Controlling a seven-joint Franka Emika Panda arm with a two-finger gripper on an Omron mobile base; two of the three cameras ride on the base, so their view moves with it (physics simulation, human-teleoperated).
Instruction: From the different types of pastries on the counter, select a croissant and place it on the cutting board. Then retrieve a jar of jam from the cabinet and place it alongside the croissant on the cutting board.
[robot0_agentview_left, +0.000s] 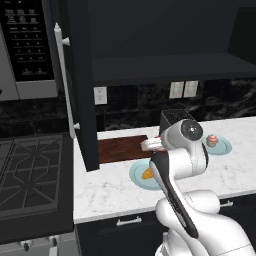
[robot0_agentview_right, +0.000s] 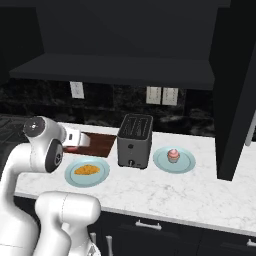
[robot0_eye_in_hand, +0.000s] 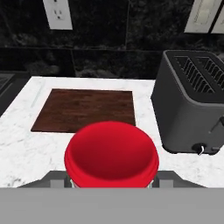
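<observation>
In the hand view a red jar of jam (robot0_eye_in_hand: 111, 155) sits between my finger tips, so my gripper (robot0_eye_in_hand: 111, 180) is shut on it. It hangs above the counter (robot0_eye_in_hand: 22, 153), just short of the near edge of the bare dark wooden cutting board (robot0_eye_in_hand: 85, 109). From the base views, my gripper (robot0_agentview_left: 150, 145) (robot0_agentview_right: 75, 137) hovers at the board's (robot0_agentview_left: 122, 148) (robot0_agentview_right: 100, 144) right end. The golden croissant (robot0_agentview_left: 147, 174) (robot0_agentview_right: 86, 170) lies on a light blue plate in front of the board. Above, the black cabinet (robot0_agentview_left: 165, 67) stands open, its door (robot0_agentview_left: 80, 75) swung out.
A dark toaster (robot0_agentview_right: 134, 141) (robot0_eye_in_hand: 192, 109) stands right of the board. Beyond it, a pink cupcake (robot0_agentview_right: 173, 155) rests on a second blue plate (robot0_agentview_right: 187, 162). The gas stove (robot0_agentview_left: 30, 170) and microwave (robot0_agentview_left: 27, 45) are at the left.
</observation>
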